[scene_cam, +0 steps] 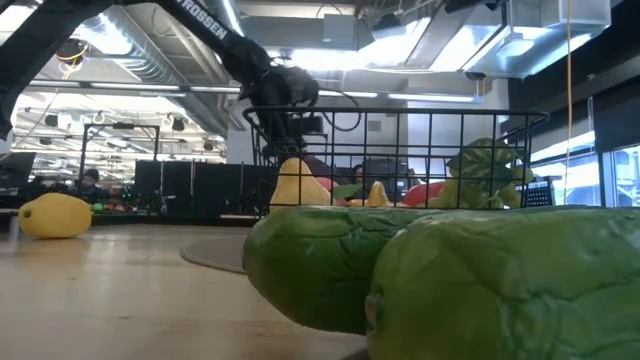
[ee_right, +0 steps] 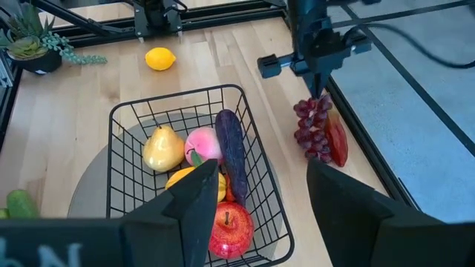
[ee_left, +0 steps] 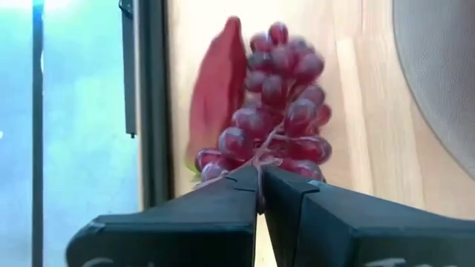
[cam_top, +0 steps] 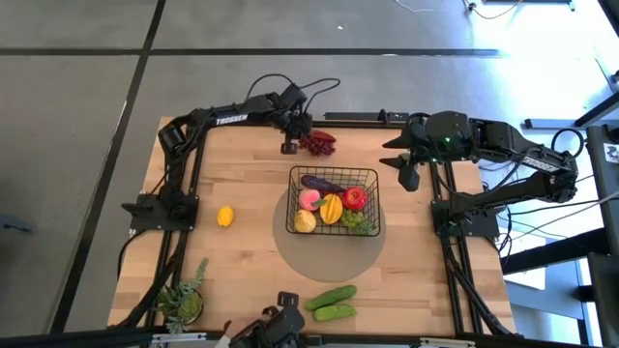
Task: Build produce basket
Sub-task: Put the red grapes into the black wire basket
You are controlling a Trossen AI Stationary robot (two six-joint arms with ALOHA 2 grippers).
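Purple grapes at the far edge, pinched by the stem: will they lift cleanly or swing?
The left gripper is shut on the thin stem of the purple grapes, so the bunch will probably dangle and swing rather than stay rigid. The grip is narrow, so it may twist or slip. It looks like a light toy, likely little load.

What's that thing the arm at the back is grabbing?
Look past the black wire basket toward the table's far edge. There the left gripper is shut on the stem of a bunch of dark red grapes, many small round berries beside a flat red piece.
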